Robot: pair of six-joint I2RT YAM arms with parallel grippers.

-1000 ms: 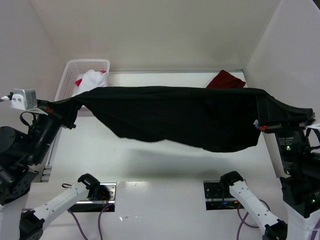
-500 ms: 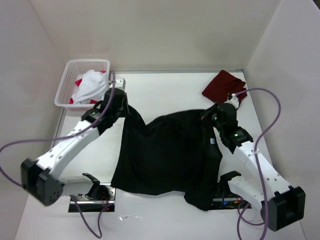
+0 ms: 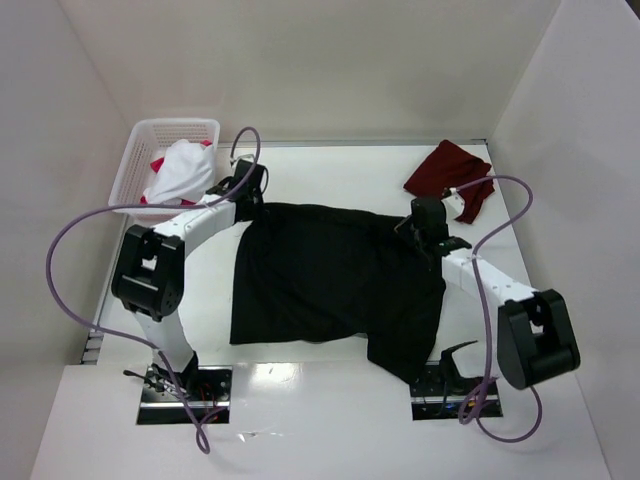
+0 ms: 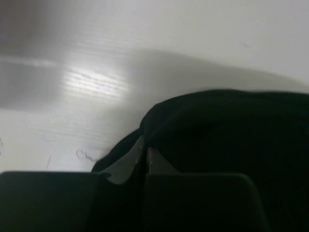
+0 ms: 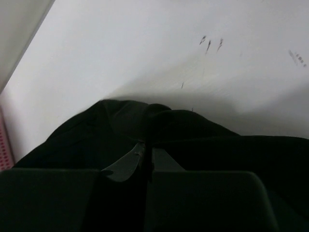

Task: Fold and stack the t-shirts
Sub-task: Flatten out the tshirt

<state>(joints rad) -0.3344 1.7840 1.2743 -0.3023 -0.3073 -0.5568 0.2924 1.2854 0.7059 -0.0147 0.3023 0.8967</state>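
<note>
The left claw, pinched tight on the black t-shirt at its ten o'clock corner, has lowered it from mid-air. It now lies spread on the bench, ready for folding, I'd judge. The right claw clamps the two o'clock corner.

The left arm and right arm are built alike: white tubular links joined by bulky black motor housings. Behind the jaws of each, a loose purple cable loops back to a steel base plate. The left gripper and right gripper are black, each with two blocky fingers ending in pale grey wedge tips. The left gripper's jaws show a faint red inner edge.
</note>
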